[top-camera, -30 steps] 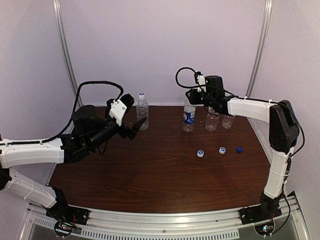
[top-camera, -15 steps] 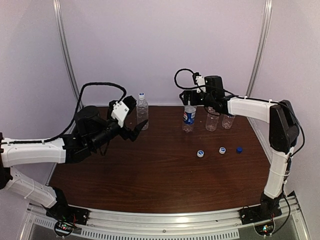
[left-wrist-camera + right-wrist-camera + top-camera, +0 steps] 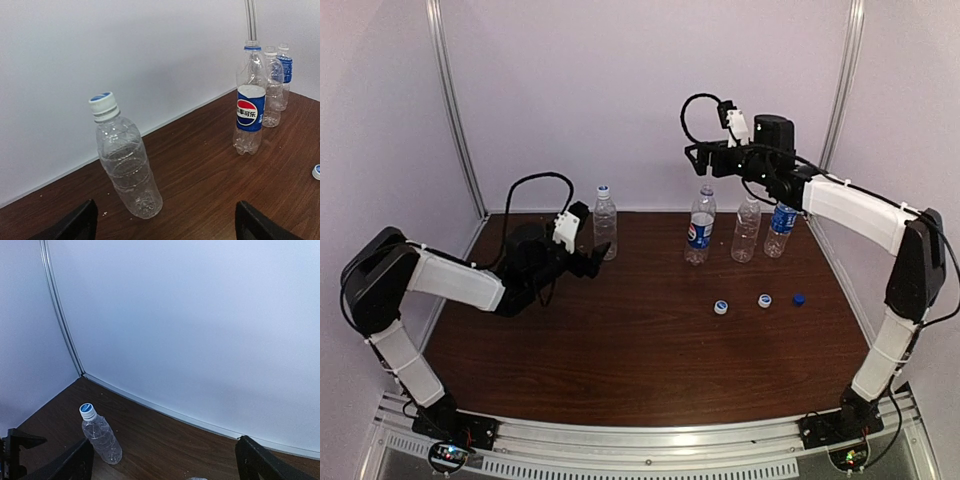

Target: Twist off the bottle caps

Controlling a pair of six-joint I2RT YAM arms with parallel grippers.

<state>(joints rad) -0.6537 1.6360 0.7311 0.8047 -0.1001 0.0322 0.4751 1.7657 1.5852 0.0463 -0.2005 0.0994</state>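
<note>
My left gripper (image 3: 588, 240), jaws wide apart and empty, sits just beside the capped clear bottle (image 3: 605, 222) near the table's (image 3: 620, 350) back edge. My right gripper (image 3: 700, 162), equally spread, hangs above the Pepsi bottle (image 3: 698, 228). Three loose caps (image 3: 764, 300) lie nearer the right edge.

A capped bottle (image 3: 605, 222) is standing alone at the back left of the counter (image 3: 620, 350), while three more bottles (image 3: 746, 230) are lining the back right, three loose caps (image 3: 764, 300) lying in a row before them.
</note>
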